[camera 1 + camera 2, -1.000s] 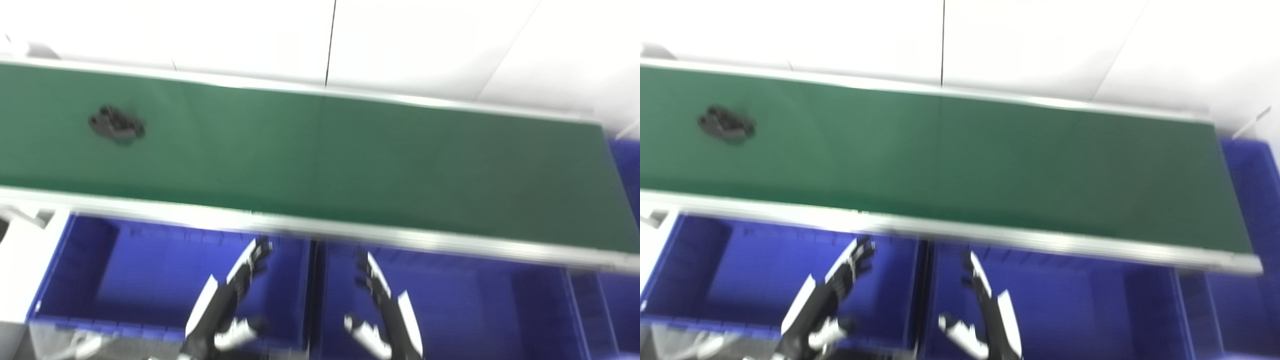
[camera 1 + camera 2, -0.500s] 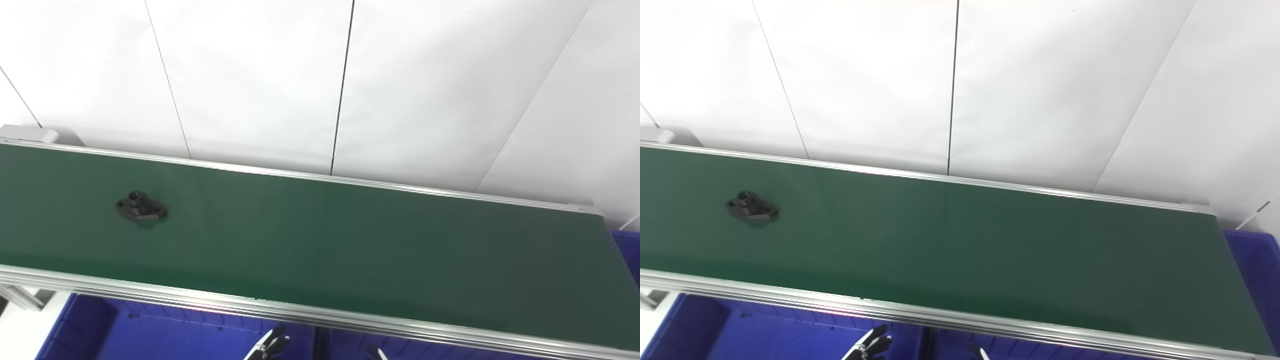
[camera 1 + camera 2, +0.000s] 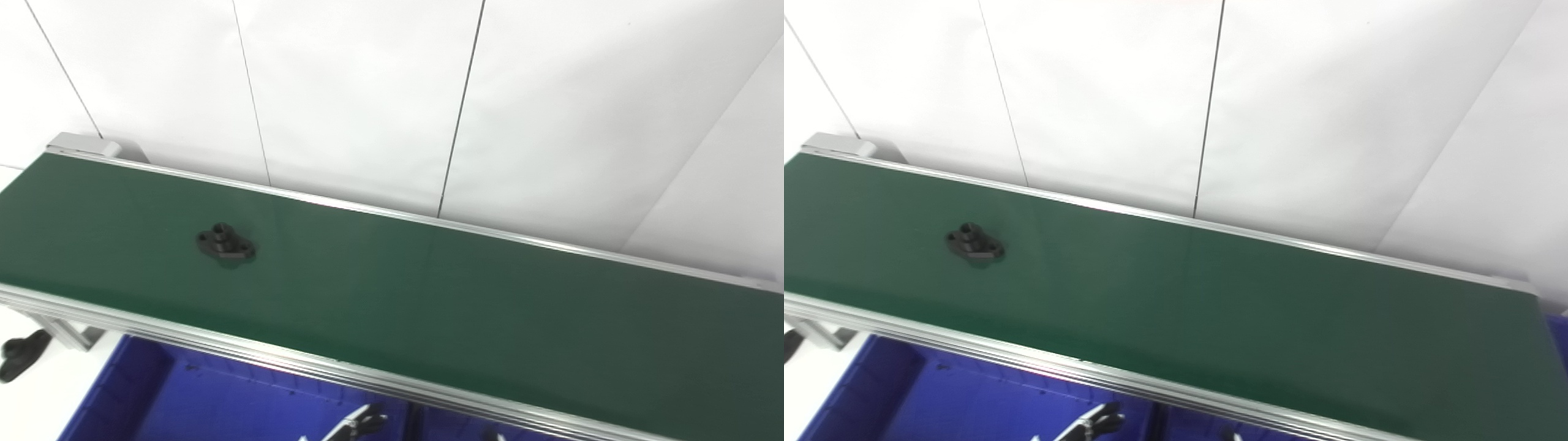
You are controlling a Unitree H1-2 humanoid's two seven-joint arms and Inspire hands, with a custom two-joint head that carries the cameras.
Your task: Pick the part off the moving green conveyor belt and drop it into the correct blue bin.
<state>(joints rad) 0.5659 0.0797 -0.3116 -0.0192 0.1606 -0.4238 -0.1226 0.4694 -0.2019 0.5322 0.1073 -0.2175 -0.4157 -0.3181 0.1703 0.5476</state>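
Observation:
A small black flanged part (image 3: 225,243) lies on the green conveyor belt (image 3: 465,294), towards its left end; it also shows in the right eye view (image 3: 974,244). Only the fingertips of my left hand (image 3: 361,425) show at the bottom edge, extended and holding nothing, over the left blue bin (image 3: 233,404) and well below and to the right of the part. Of my right hand (image 3: 493,436), just a sliver shows at the bottom edge. Both hands are on the near side of the belt, apart from the part.
The belt's aluminium near rail (image 3: 257,355) runs between the hands and the belt. A second blue bin (image 3: 1188,425) adjoins the first. Another black flanged part and a frame leg (image 3: 67,334) sit at the lower left. White wall panels stand behind.
The camera has tilted up and panned left, so the hands have dropped almost out of view. The part has travelled a little to the right along the belt.

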